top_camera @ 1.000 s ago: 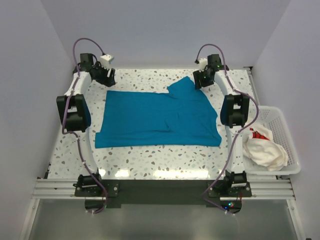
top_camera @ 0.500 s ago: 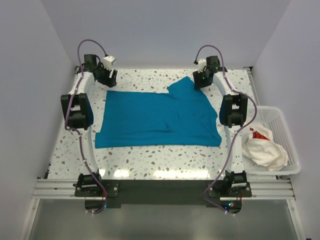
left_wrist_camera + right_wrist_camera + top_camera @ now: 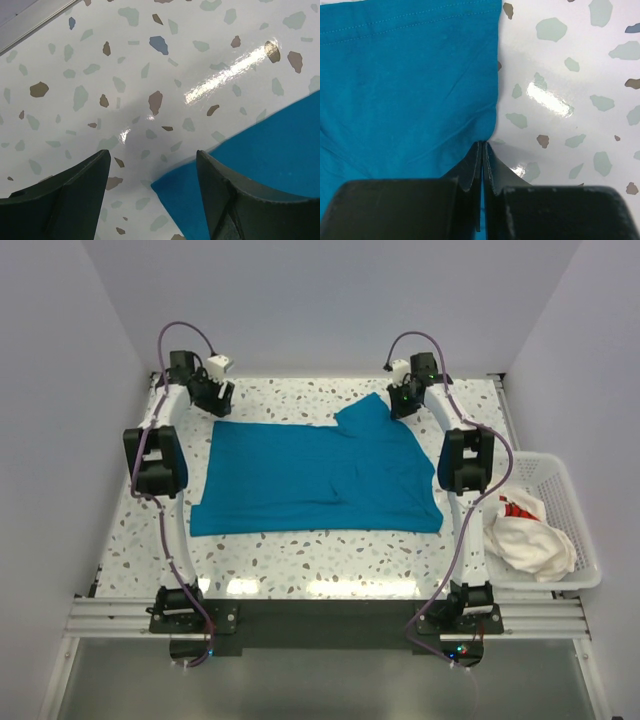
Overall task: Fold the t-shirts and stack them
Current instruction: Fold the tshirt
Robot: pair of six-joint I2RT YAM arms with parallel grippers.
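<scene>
Behind the right claw [image 3: 482, 145], toward its base, the white t-shirt [image 3: 530, 540] sits crumpled in a plastic mesh basket [image 3: 583, 525]. The teal t-shirt [image 3: 310, 480] lies flat and matte on the glossy speckled table [image 3: 150, 60], its stitched hem showing. At its far edge the right claw is pinched together on the sleeve edge, though how much cloth it holds is hard to tell. The left claw [image 3: 151, 156] stands apart, the shirt's corner between its fingers. The first fold is starting: the left likely must close before both lift.
</scene>
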